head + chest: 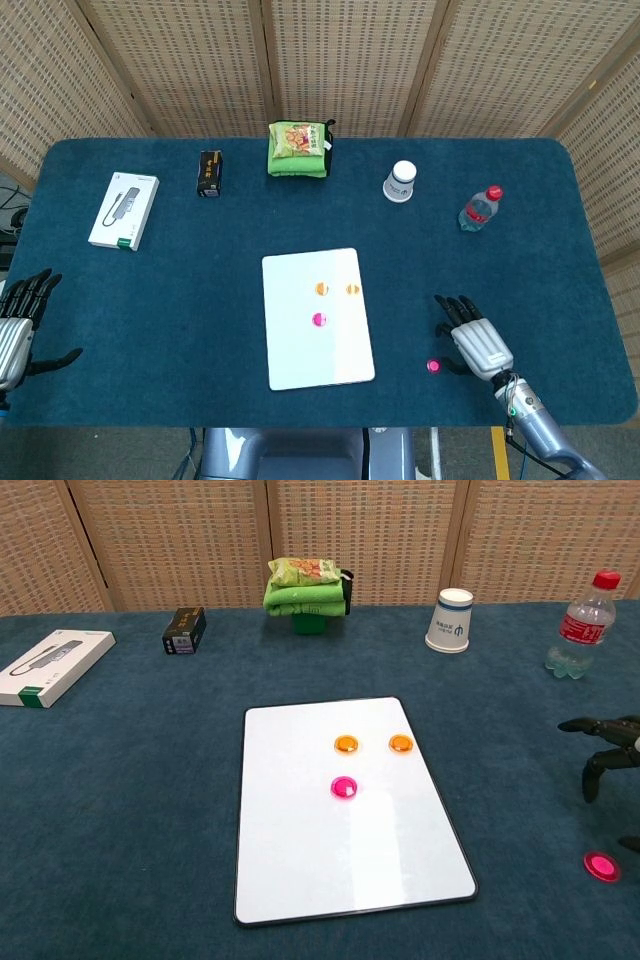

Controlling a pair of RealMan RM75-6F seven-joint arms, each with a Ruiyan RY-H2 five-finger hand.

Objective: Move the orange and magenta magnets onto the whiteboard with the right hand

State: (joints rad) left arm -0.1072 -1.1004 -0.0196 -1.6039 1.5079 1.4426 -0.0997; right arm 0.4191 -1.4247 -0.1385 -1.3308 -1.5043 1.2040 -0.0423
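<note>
The whiteboard [316,318] [340,810] lies flat at the table's middle. Two orange magnets [321,289] [352,289] [346,744] [401,743] and one magenta magnet [319,320] [344,787] sit on it. Another magenta magnet [433,366] [601,866] lies on the blue cloth to the board's right. My right hand [478,342] [607,751] hovers just right of that loose magnet, fingers spread, holding nothing. My left hand [18,325] hovers open at the table's left edge, seen only in the head view.
Along the back stand a white box [124,210], a small black box [209,173], a green snack pack [299,148], a paper cup [401,181] and a water bottle [480,207]. Wicker screens close the rear.
</note>
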